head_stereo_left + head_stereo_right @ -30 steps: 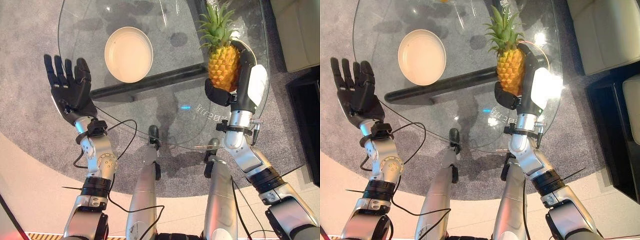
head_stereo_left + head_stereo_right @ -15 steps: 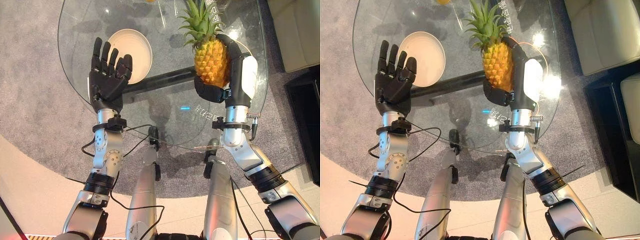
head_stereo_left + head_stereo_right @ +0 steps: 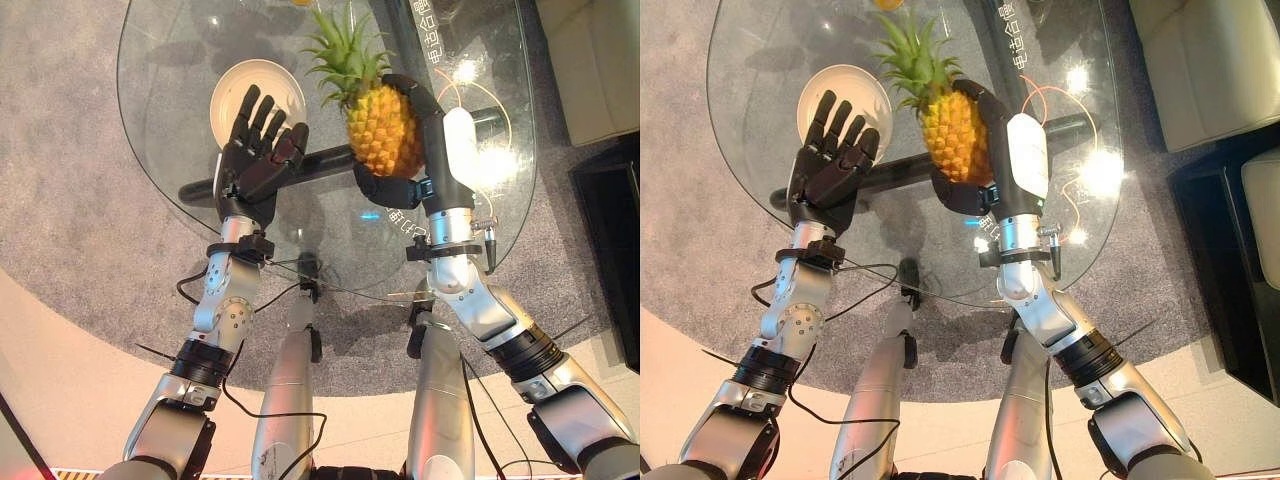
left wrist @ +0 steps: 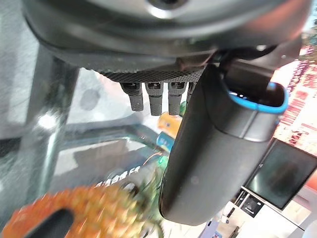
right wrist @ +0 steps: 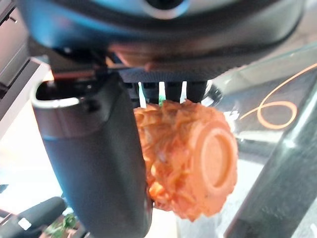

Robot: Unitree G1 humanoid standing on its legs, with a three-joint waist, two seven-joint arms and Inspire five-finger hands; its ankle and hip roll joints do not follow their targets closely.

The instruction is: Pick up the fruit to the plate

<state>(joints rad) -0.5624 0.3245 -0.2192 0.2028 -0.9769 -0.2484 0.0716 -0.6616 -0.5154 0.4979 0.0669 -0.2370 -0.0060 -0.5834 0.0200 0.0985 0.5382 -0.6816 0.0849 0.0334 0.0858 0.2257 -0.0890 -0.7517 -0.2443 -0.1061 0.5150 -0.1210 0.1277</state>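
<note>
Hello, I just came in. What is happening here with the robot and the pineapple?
The robot's right hand is curled around a pineapple and holds it up above the glass table. The left hand is open, palm up, beside the fruit and partly over the white plate. The plate has nothing on it, so the pineapple is not yet placed there.
</note>
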